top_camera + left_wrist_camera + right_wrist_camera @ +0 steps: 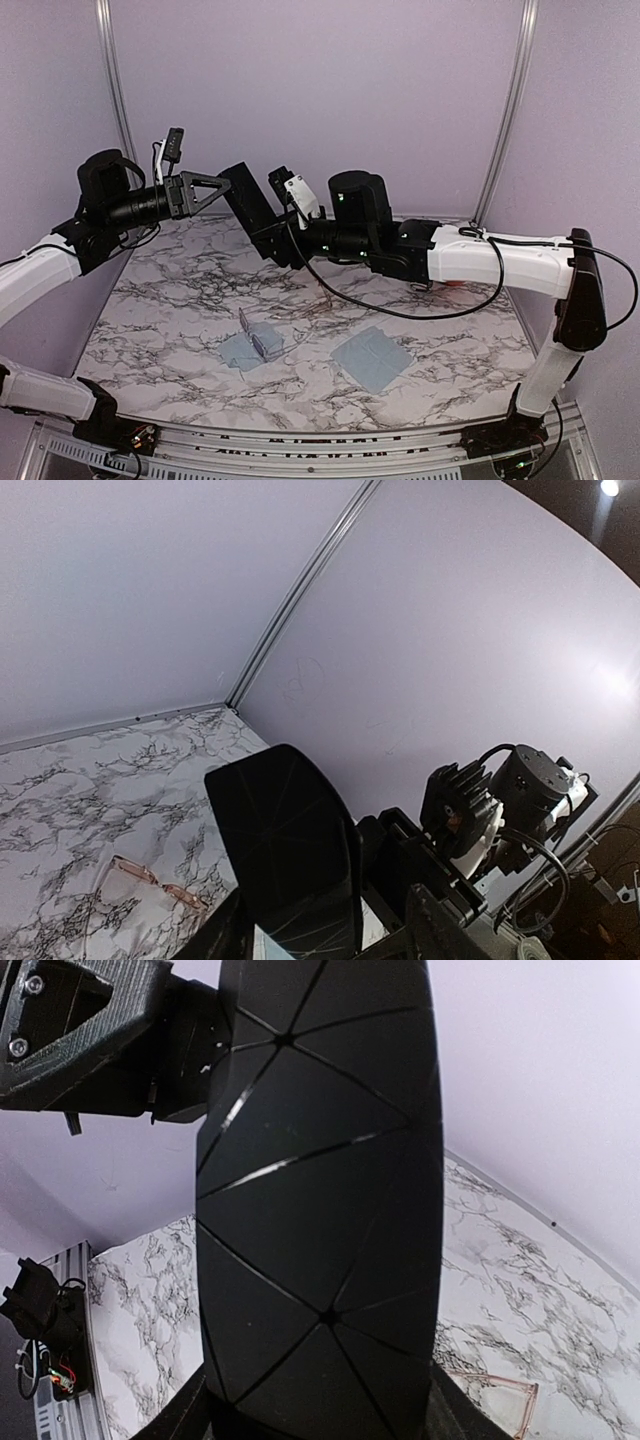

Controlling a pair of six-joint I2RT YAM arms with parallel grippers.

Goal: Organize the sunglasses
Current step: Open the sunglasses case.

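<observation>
A black oblong faceted case [252, 208] is held in the air between both arms. My left gripper [212, 190] is part open at its upper end and my right gripper [272, 240] is shut on its lower end. The case fills the lower middle of the left wrist view [285, 850] and the middle of the right wrist view [320, 1210]. The clear lilac sunglasses [260, 340] lie on a blue cloth [240, 352] on the table. The wire-framed pinkish sunglasses lie on the marble, seen in the left wrist view [150, 880] and at the lower edge of the right wrist view [500, 1400]; they show faintly just below my right gripper from above.
A second blue cloth [372, 358] lies right of centre. Something red [456, 286] shows behind the right forearm. Lilac walls with metal posts [510, 110] close the back and sides of the marble table [180, 300].
</observation>
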